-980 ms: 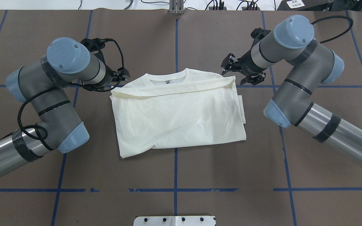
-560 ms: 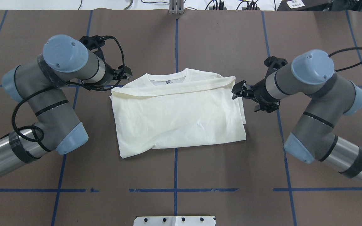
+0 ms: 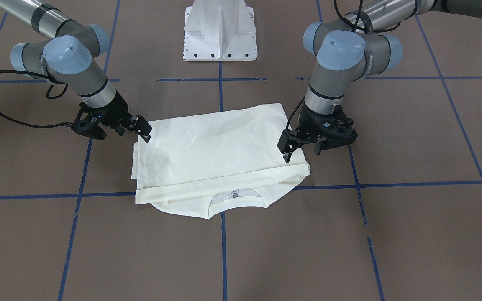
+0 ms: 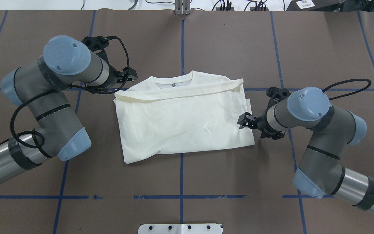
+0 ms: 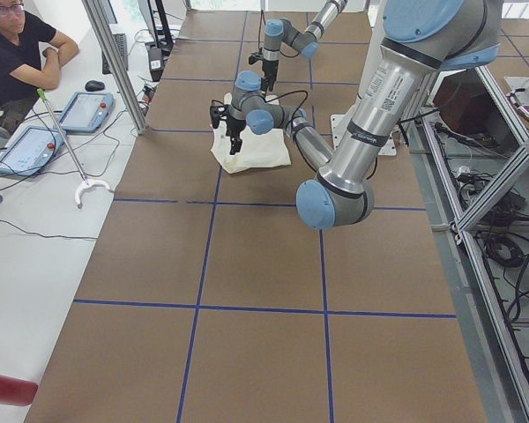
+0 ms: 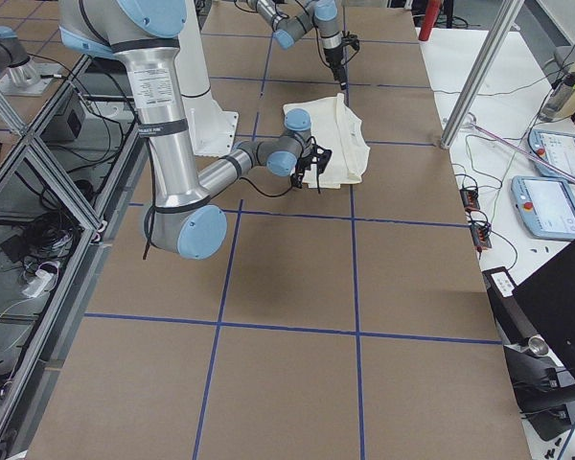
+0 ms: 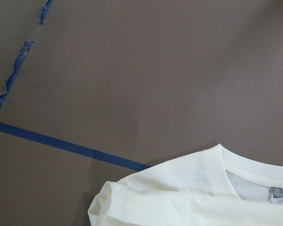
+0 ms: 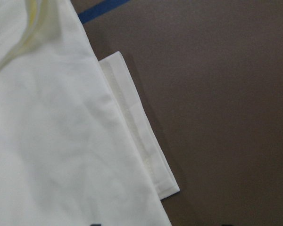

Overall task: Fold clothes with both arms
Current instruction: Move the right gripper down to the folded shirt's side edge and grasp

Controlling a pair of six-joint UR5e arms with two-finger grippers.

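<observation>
— Where does your shirt lie?
— Your cream shirt lies flat at mid-tabletop, folded to a rough rectangle. It is softly creased, plain side up, and its ribbed neckline peeks past a stitched hem at the far edge.
— And your jaws?
— On your left arm the jaws are apart, beside the shirt's far left corner. On your right arm they are apart too, at its right edge.

Bright, even light from above across the table, no glare. The shirt runs pale, nearly washed out, with only a thin soft shadow at its edge. Right wrist view looks soft and grainy; exterior views are sharp.
</observation>
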